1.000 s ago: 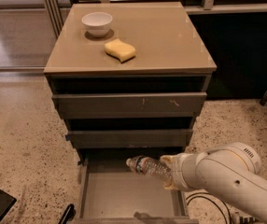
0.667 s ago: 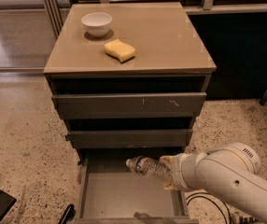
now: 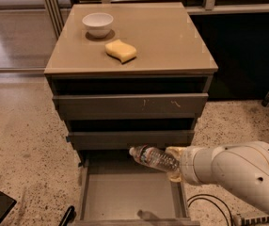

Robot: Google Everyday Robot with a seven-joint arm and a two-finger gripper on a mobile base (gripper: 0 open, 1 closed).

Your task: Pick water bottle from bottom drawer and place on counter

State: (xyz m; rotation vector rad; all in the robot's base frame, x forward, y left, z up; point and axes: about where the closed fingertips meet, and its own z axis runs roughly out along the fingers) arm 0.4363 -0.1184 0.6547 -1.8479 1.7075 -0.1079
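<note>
Open bottom drawer (image 3: 120, 197) beneath water bottle (image 3: 151, 157), base inside end effector (image 3: 174, 164).

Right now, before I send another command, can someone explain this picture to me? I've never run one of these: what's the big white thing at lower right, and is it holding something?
There is only one camera view, looking down at a drawer cabinet from the front. The white thing is the robot's arm, coming in from the lower right. At its tip is the gripper, a two-finger clamp. It is shut on the water bottle, which lies sideways with its cap pointing left, above the open bottom drawer. On the counter, the tan top of the cabinet, sit a white bowl and a yellow sponge, the bowl toward the back left, the sponge nearer the front middle.
</note>
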